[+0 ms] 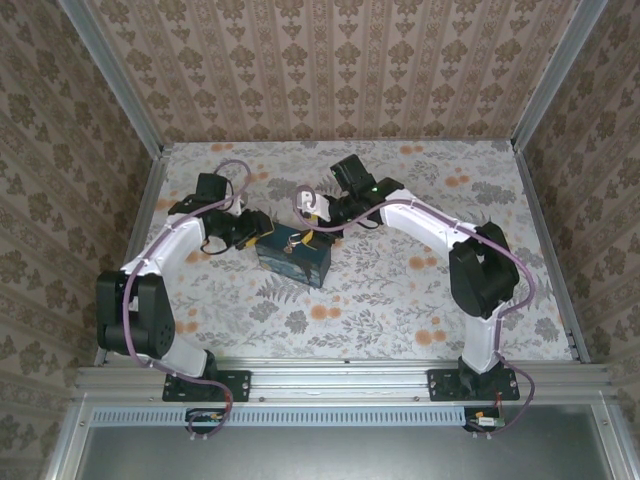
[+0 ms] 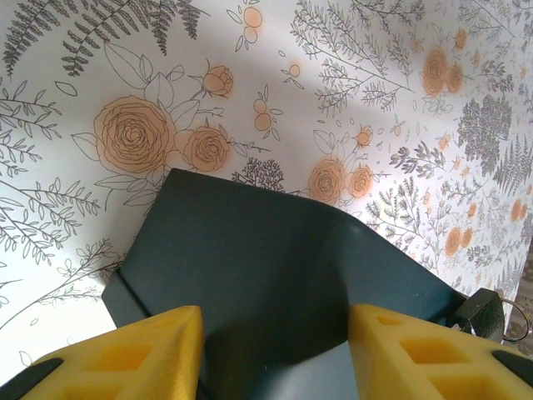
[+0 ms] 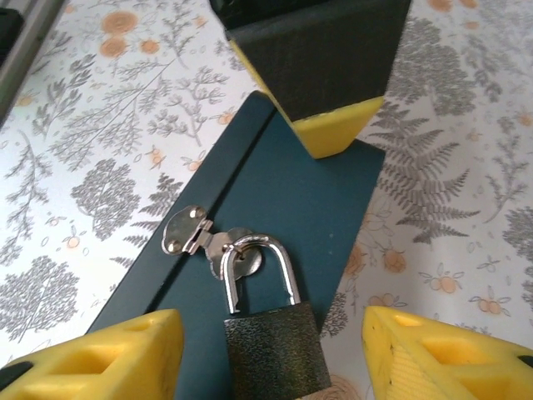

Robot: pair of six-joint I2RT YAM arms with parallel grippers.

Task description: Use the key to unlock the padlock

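Note:
A dark padlock (image 3: 271,350) lies on a dark teal box (image 3: 316,200), hooked through the box's silver hasp (image 3: 187,232). Its shackle (image 3: 258,267) stands open, with one leg lifted out of the body. My right gripper (image 3: 271,323) is open, with a yellow finger on each side of the padlock and a gap on both sides. My left gripper (image 2: 275,333) is half open and closing at the far end of the box (image 2: 275,258). Beside the padlock body (image 2: 479,310) a thin metal ring (image 2: 518,321) shows. The key itself is hidden.
The box (image 1: 290,262) sits mid-table on a floral cloth (image 1: 400,290), with my left gripper (image 1: 252,237) at its left end and my right gripper (image 1: 312,215) just behind it. Patterned walls with metal posts (image 1: 545,70) enclose three sides.

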